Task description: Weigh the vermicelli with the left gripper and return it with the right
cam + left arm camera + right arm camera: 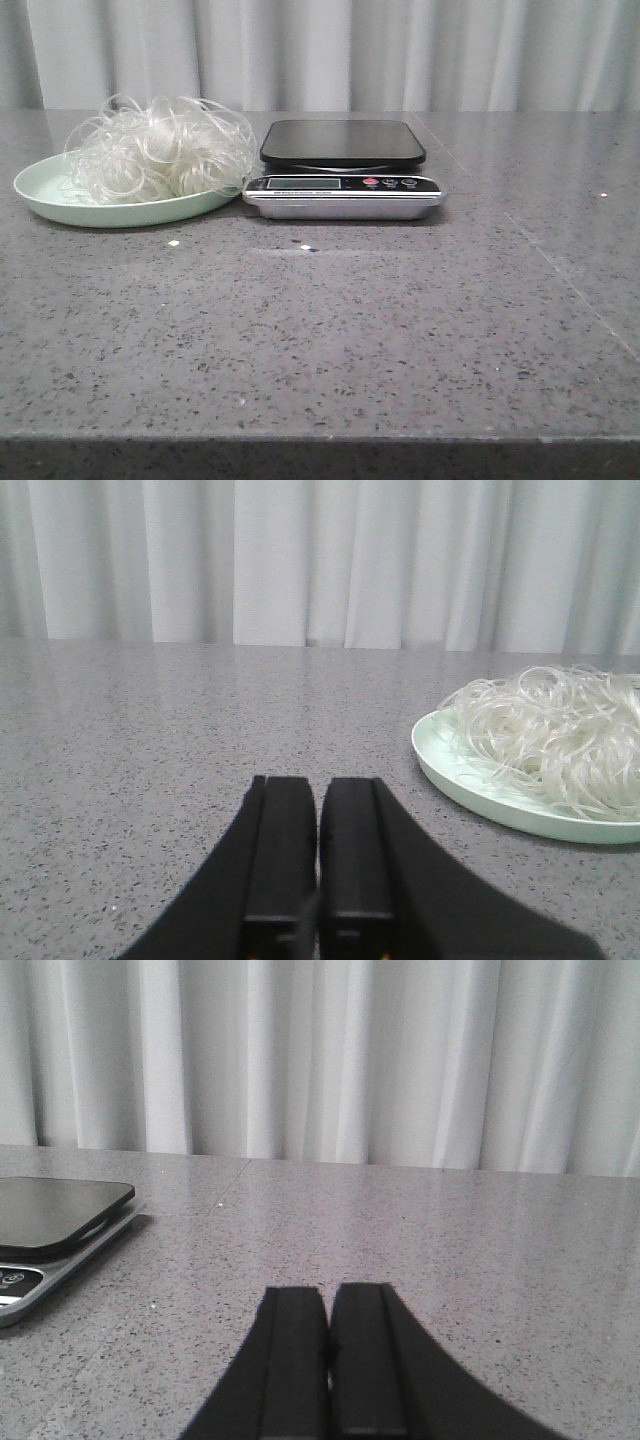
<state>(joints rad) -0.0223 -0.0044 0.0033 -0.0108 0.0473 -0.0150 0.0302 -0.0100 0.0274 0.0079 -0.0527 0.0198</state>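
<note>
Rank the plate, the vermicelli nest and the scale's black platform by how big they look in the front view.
1. Pale green plate, widest.
2. Vermicelli and the scale's black platform: about equally wide. The nest stands taller, but it is loose, so I won't rank them.

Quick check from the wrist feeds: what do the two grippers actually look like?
Both look alike. The left gripper and right gripper each show two flat, matte black, rectangular fingers widening into a black base. No cables, labels or markings are visible. The arms themselves are out of view.
</note>
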